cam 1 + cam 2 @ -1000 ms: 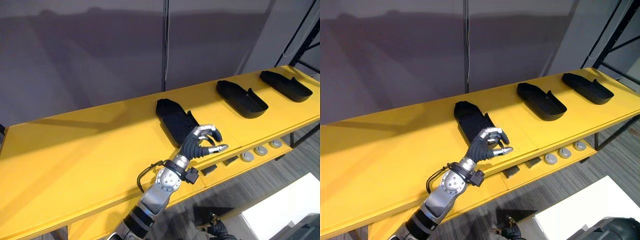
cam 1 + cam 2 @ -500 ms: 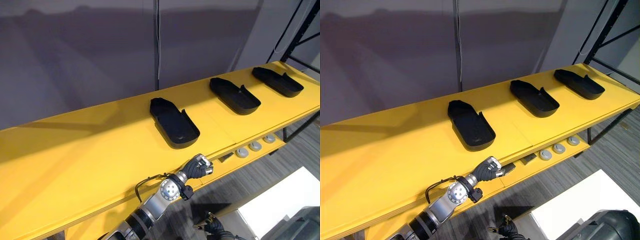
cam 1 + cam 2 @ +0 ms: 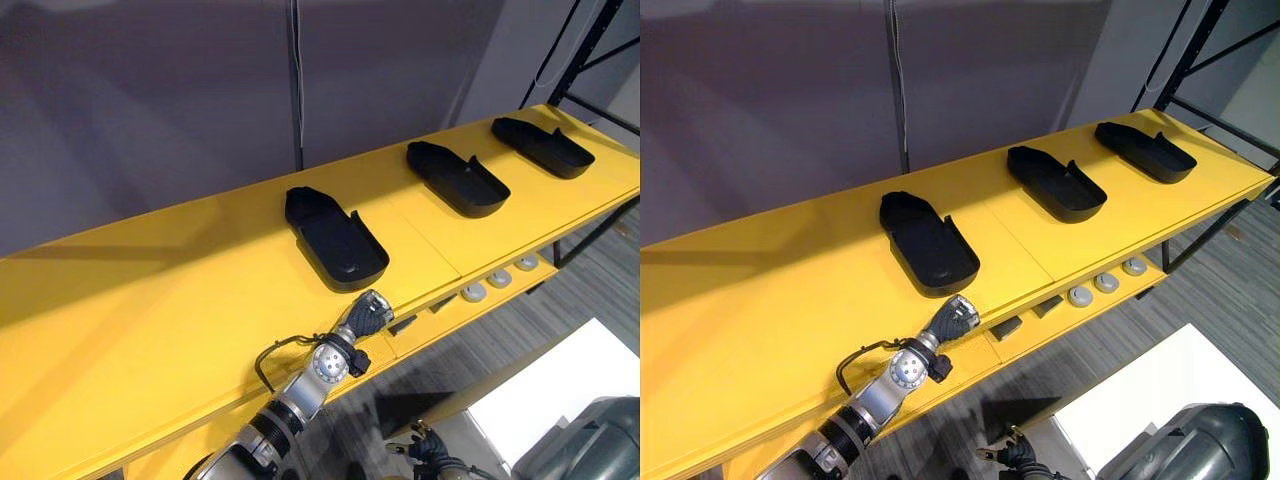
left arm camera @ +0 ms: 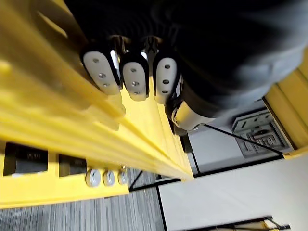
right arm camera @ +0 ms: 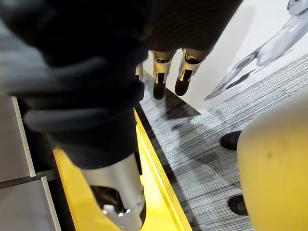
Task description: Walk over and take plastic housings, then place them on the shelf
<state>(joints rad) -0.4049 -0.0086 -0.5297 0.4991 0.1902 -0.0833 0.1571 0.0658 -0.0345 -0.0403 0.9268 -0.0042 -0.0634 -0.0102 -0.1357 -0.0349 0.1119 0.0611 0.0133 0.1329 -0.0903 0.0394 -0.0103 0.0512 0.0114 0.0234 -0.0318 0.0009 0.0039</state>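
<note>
While left hand (image 3: 368, 313) sits fisted at shelf (image 3: 150, 300) edge, right wrist view shows right hand (image 5: 185, 67) fingers slack.

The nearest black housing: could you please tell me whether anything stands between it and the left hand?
Nothing visible does. The left hand is curled at the front edge of the shelf, and bare yellow surface lies between it and the nearest housing.

On the long yellow shelf (image 3: 150, 300), a black boat-shaped plastic housing (image 3: 335, 240), a second housing (image 3: 457, 178) and a third housing (image 3: 541, 146) are laid in a row, well apart.
</note>
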